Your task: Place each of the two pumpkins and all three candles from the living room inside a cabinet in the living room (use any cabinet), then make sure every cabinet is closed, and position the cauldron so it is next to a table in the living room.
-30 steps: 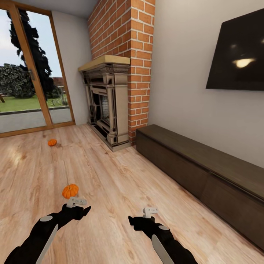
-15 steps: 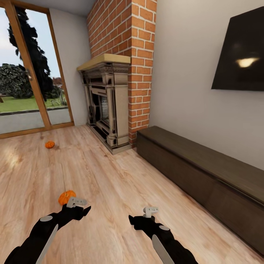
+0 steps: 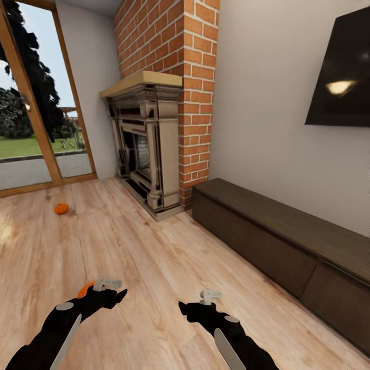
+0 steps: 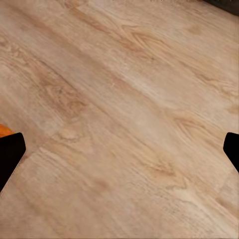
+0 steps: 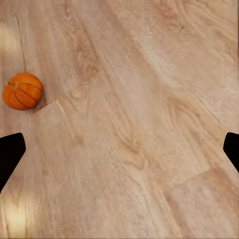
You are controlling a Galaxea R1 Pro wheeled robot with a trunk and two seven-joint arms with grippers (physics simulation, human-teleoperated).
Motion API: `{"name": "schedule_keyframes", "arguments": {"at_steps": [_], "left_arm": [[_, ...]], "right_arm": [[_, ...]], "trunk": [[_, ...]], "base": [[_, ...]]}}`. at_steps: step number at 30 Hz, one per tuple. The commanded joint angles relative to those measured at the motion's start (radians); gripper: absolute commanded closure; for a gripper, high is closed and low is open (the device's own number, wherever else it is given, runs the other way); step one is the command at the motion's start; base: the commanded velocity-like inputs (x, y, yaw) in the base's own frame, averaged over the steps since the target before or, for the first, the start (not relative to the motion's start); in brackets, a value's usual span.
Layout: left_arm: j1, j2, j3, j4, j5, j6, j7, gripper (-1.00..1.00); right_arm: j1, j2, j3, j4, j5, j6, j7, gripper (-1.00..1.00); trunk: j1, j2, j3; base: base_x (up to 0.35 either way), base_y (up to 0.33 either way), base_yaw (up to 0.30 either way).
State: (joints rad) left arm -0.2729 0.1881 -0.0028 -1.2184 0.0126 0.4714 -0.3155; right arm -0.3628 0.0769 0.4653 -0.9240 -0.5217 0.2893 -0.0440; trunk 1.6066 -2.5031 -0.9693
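Near pumpkin [image 3: 85, 289]: on the wood floor [image 3: 154, 267], just behind the left gripper [image 3: 109, 289] in the head view, mostly hidden by it; an orange sliver shows beside one left fingertip at the wrist view's edge.

Same pumpkin [image 5: 22, 90]: seen whole in the right wrist view, upright, stem up, well apart from the right gripper [image 3: 205, 300].

Far pumpkin [image 3: 61, 208]: on the floor near the glass door [image 3: 31, 128], well apart from both grippers.

Cabinet [image 3: 288, 246]: against the wall, fronts closed, beside the fireplace [image 3: 144, 139].

Left gripper: spread wide, holding nothing.

Right gripper: spread wide, holding nothing.
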Motion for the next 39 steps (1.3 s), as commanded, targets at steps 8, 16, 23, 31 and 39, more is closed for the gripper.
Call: {"name": "schedule_keyframes", "arguments": {"at_steps": [8,16,23,31,39], "left_arm": [[0.0,0.003,0.0,-0.002,0.001,0.004,-0.002,-1.0],[0.0,0.006,0.001,-0.003,0.002,0.004,-0.002,-1.0],[0.0,0.007,0.001,-0.003,0.001,0.004,-0.002,-1.0],[0.0,0.009,0.001,-0.003,0.002,0.004,-0.003,-1.0],[0.002,0.011,0.003,-0.055,0.003,0.007,-0.008,-1.0]], "right_arm": [[-0.001,0.001,0.0,0.049,-0.008,-0.007,-0.002,-1.0],[-0.001,0.001,-0.001,0.055,-0.009,-0.009,-0.002,-1.0],[-0.001,0.001,-0.003,0.056,-0.01,-0.009,-0.002,-1.0],[-0.001,0.0,-0.005,0.056,-0.012,-0.009,0.002,-1.0],[-0.001,-0.006,-0.017,0.055,-0.037,-0.007,0.087,-1.0]], "trunk": [[0.0,0.0,-0.007],[0.0,0.0,-0.013],[0.0,0.0,-0.018],[0.0,0.0,-0.024],[0.0,0.0,-0.031]], "base": [[0.142,0.171,-0.247],[0.007,0.114,-0.252],[0.0,0.214,-0.253],[0.0,0.143,-0.253],[-0.001,0.006,-0.248]]}}
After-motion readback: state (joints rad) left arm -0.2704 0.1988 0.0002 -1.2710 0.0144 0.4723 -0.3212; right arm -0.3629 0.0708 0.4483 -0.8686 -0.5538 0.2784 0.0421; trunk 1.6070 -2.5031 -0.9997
